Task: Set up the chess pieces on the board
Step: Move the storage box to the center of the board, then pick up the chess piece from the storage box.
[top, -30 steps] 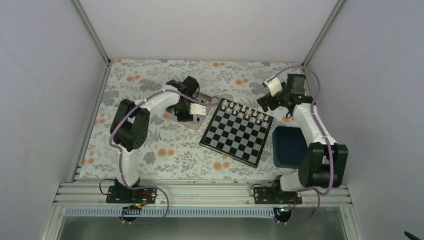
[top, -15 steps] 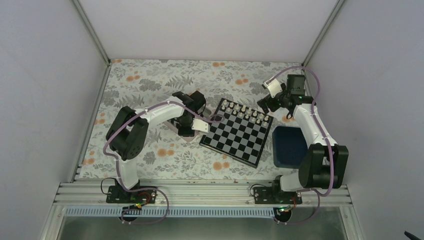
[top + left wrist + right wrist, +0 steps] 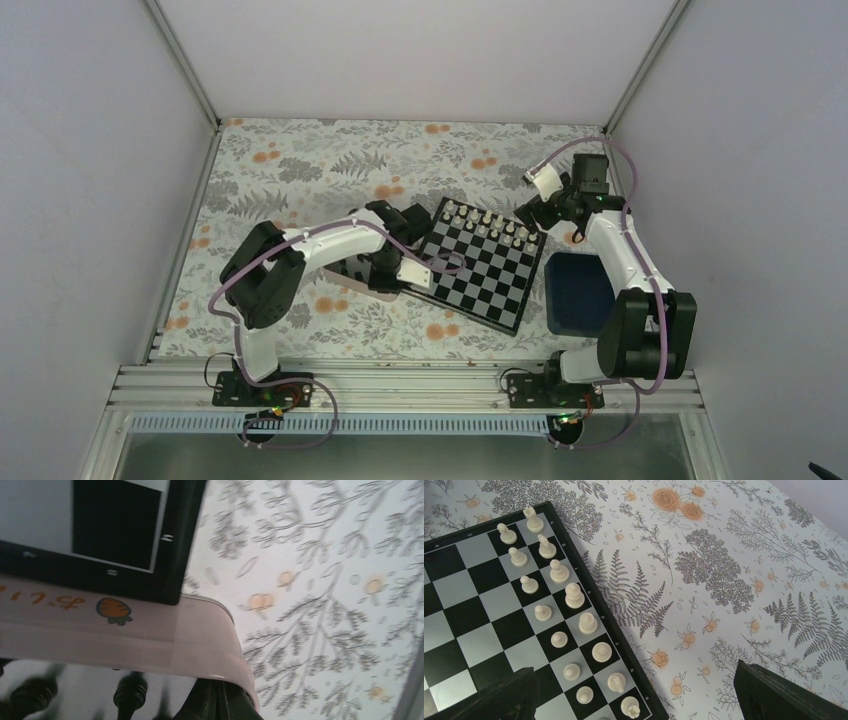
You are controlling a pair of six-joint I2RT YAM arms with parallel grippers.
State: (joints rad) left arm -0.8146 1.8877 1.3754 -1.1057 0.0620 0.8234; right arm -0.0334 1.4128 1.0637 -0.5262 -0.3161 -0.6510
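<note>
The board [image 3: 478, 268] lies at mid-table with white figures [image 3: 490, 224] in two rows on its far side, seen close in the right wrist view [image 3: 559, 572]. Black chess pieces [image 3: 131, 696] show blurred inside a silver tin [image 3: 150, 640] with a carrot sticker. The tin [image 3: 350, 272] sits against the board's left corner [image 3: 177, 545]. My left gripper [image 3: 398, 272] is shut inside the tin, against its wall, its fingertips [image 3: 220, 705] pinched together. My right gripper [image 3: 538, 192] hangs open over the tablecloth beyond the board's far right edge [image 3: 589, 600]; nothing is between its fingers [image 3: 499, 697].
A dark blue tray [image 3: 580, 290] lies right of the board beside the right arm. The flowered tablecloth [image 3: 300, 170] covers the table, with grey walls on three sides and a metal rail along the near edge.
My left arm has stretched out and pulled the tin toward the near side along the board's left edge. The right gripper has drifted slightly toward the near side, still open.
</note>
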